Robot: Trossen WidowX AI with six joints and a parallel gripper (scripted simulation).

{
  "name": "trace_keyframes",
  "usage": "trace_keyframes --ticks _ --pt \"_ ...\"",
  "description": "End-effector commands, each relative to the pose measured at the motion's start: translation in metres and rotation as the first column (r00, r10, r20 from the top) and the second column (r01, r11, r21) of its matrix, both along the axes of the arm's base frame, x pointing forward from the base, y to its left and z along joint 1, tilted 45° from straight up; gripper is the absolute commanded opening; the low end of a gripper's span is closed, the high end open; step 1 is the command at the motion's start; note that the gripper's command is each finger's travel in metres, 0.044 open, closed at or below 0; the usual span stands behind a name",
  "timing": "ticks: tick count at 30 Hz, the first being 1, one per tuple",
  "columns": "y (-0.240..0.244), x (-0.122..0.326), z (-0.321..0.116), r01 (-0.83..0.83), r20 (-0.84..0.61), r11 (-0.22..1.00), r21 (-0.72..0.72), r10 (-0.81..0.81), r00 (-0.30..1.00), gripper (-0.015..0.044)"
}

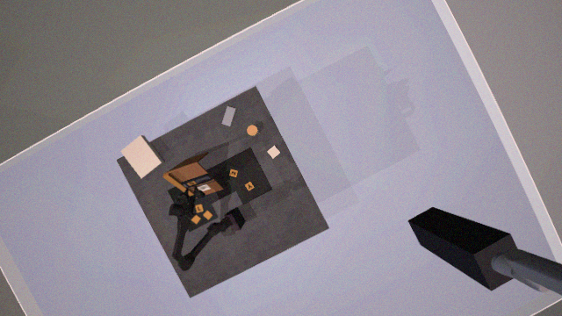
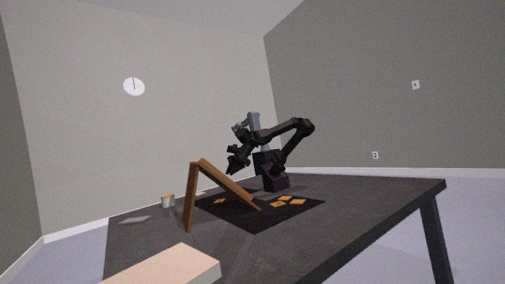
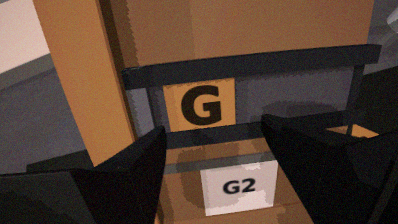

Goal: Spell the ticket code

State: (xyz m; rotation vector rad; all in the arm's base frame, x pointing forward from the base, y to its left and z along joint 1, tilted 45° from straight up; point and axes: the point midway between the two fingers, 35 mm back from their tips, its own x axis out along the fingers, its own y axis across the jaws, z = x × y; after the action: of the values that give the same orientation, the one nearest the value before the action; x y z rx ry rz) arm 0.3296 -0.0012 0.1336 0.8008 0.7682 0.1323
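orange g tile sits in the letter rail, at twelve o'clock from the g2 ticket; the claw is spread, pinching nothing.
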Motion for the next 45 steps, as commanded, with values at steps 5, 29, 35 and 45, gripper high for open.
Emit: trace_keyframes --ticks 5,29,35,45 --pt "-0.0002 -0.0014 0.0038 -0.004 0.008 1.000 -0.003 0.004 1.000 0.0295" --pt "-0.0003 -0.0023 0.0080 -0.004 0.008 1.000 -0.003 0.004 1.000 0.0295" --pt "-0.0004 -0.0028 0.0052 0.000 0.001 1.000 0.000 0.000 1.000 0.0190" --pt "-0.0004 -0.0028 0.0052 0.000 0.001 1.000 0.000 0.000 1.000 0.0000"
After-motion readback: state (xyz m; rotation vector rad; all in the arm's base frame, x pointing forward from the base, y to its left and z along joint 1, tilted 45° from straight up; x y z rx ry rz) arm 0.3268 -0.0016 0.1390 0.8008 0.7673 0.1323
